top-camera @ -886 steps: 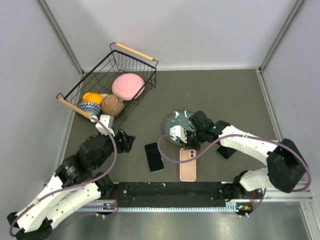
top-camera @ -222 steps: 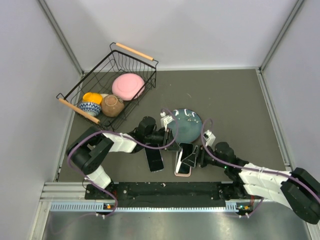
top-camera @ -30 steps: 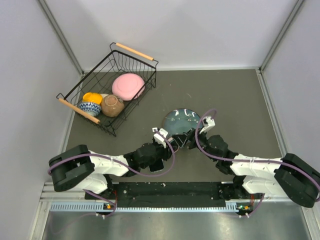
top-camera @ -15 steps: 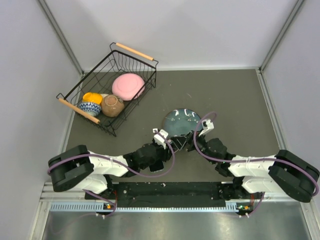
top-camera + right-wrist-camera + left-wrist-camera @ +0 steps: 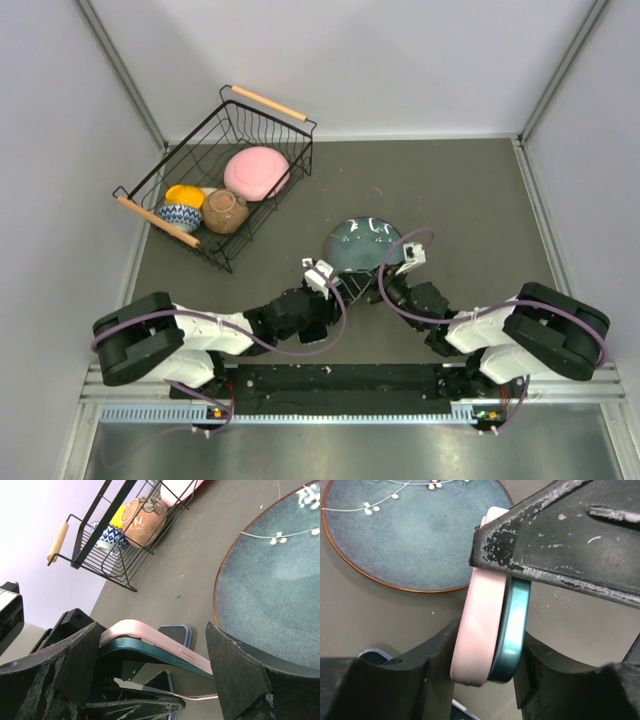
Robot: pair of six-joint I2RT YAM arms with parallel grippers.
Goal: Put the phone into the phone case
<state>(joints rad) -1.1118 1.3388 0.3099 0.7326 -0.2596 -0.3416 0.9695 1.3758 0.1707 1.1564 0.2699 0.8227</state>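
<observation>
A teal-edged phone (image 5: 512, 625) and a pink phone case (image 5: 480, 615) stand face to face, pinched between the jaws of my left gripper (image 5: 490, 640), one finger on each. My right gripper (image 5: 152, 640) spans the same pair from the other direction, and its fingers (image 5: 235, 675) touch both ends. In the right wrist view the case (image 5: 150, 632) lies along the phone (image 5: 145, 650), but the left wrist view shows a gap between them. From above, both grippers (image 5: 330, 292) (image 5: 390, 282) meet just below the plate and hide the pair.
A blue plate (image 5: 362, 243) lies just behind the grippers. The black wire basket (image 5: 290, 150) with bowls stands at the back left. One other phone lies flat on the table under the held pair.
The right arm has folded in closer to the centre. Both grippers stay together below the plate with the phone and case between them.
</observation>
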